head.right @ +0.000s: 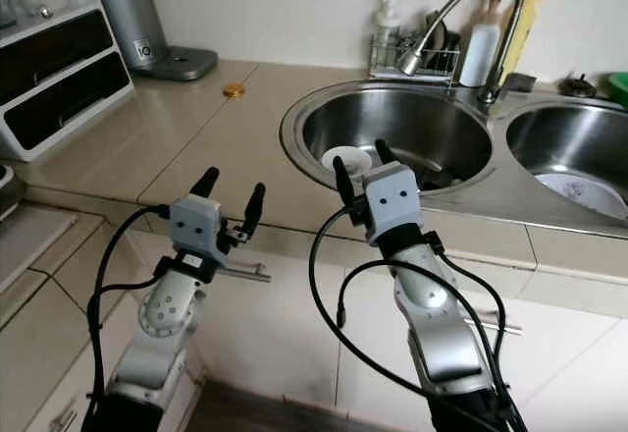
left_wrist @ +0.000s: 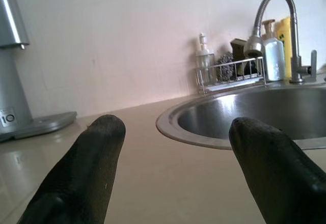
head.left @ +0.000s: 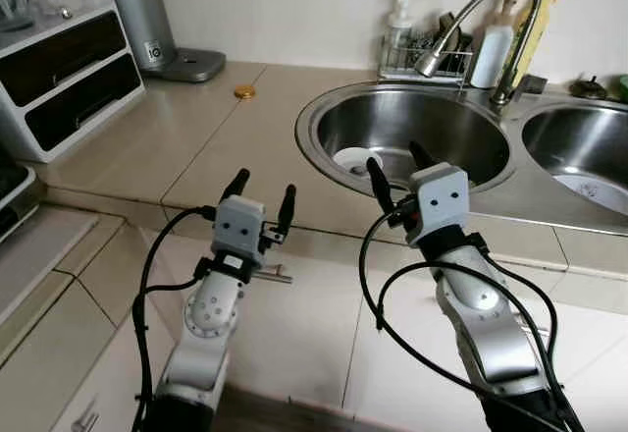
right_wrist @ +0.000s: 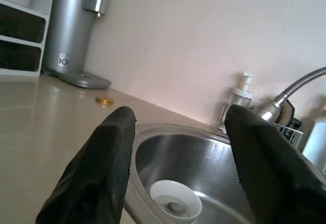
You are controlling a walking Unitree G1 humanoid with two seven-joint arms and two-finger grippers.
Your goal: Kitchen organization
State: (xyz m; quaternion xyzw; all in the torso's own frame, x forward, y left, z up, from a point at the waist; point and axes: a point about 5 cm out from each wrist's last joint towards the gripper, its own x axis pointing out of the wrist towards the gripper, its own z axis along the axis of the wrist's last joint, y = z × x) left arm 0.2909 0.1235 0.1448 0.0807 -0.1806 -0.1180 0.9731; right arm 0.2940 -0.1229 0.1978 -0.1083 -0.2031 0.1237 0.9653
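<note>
A white bowl (head.left: 357,160) with a spoon in it sits at the bottom of the left sink basin (head.left: 446,123); the right wrist view shows the bowl (right_wrist: 175,199) between the fingers (right_wrist: 97,173). My right gripper (head.left: 395,162) stands open above the counter's front edge, just short of the basin rim. My left gripper (head.left: 262,193) is open too, hovering over the beige counter (head.left: 177,137) to the left of the sink. A small gold lid (head.left: 244,90) lies on the counter near the back wall.
A curved faucet (head.left: 481,5) arches over the sink. Behind it, a wire rack (head.left: 422,59) holds bottles and scrubbers. The right basin (head.left: 589,147) holds a white dish. A silver appliance (head.left: 147,20) and a white drawer unit (head.left: 59,79) stand at the back left.
</note>
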